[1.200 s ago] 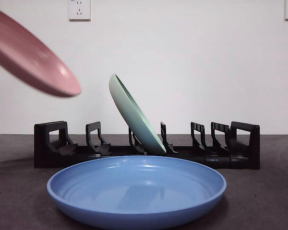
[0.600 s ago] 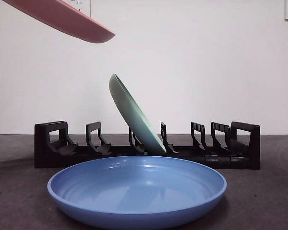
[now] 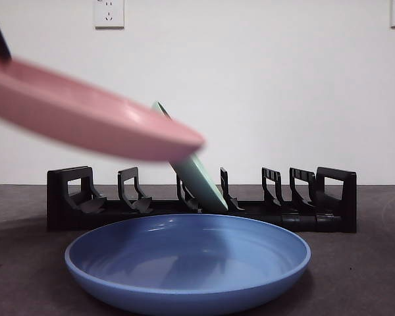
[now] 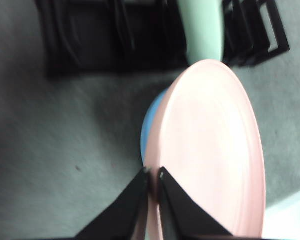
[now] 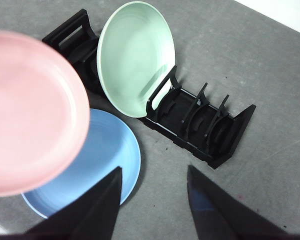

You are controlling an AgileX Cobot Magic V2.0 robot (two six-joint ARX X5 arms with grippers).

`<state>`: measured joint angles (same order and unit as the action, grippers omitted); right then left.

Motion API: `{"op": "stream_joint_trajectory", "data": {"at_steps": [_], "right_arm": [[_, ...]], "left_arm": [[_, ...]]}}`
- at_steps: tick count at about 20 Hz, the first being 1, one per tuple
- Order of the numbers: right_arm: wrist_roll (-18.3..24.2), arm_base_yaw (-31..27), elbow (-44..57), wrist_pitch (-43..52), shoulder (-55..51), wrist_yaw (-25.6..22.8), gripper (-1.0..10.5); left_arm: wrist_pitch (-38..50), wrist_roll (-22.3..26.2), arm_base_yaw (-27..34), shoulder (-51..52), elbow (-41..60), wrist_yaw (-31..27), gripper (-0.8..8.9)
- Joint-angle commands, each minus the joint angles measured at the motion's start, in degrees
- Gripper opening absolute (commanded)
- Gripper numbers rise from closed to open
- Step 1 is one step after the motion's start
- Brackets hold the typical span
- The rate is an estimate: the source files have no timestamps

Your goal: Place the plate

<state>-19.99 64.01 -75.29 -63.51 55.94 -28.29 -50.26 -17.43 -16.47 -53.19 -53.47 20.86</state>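
Note:
A pink plate (image 3: pixel 85 118) hangs in the air, tilted, above the blue plate and in front of the rack. My left gripper (image 4: pixel 153 173) is shut on the rim of the pink plate (image 4: pixel 210 150). The pink plate (image 5: pixel 32 110) also shows large in the right wrist view. A green plate (image 5: pixel 135 57) leans in a middle slot of the black rack (image 3: pixel 303 204). My right gripper (image 5: pixel 152 172) is open, high above the table, holding nothing.
A blue plate (image 3: pixel 187 263) lies flat on the grey table in front of the rack (image 5: pixel 210 130). Several rack slots on both sides of the green plate (image 3: pixel 197 174) stand free. A white wall with sockets is behind.
The pink plate swung up and to the right, then came down and to the right, now reaching in front of the green plate.

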Motion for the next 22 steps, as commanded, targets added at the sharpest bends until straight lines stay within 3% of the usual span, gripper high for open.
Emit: {"op": "stream_joint_trajectory", "data": {"at_steps": [1, 8, 22], "right_arm": [[-0.4, 0.6, -1.1, 0.4, 0.4, -0.4, 2.1], [-0.4, 0.6, -1.1, 0.5, 0.4, -0.8, 2.1], [-0.4, 0.6, -1.1, 0.5, 0.4, -1.9, 2.1]], "left_arm": [[5.1, -3.5, -0.9, -0.4, 4.7, 0.8, 0.14], [19.7, -8.3, -1.5, -2.3, 15.1, 1.8, 0.14], [35.4, -13.4, -10.3, -18.0, 15.7, 2.0, 0.14]]}}
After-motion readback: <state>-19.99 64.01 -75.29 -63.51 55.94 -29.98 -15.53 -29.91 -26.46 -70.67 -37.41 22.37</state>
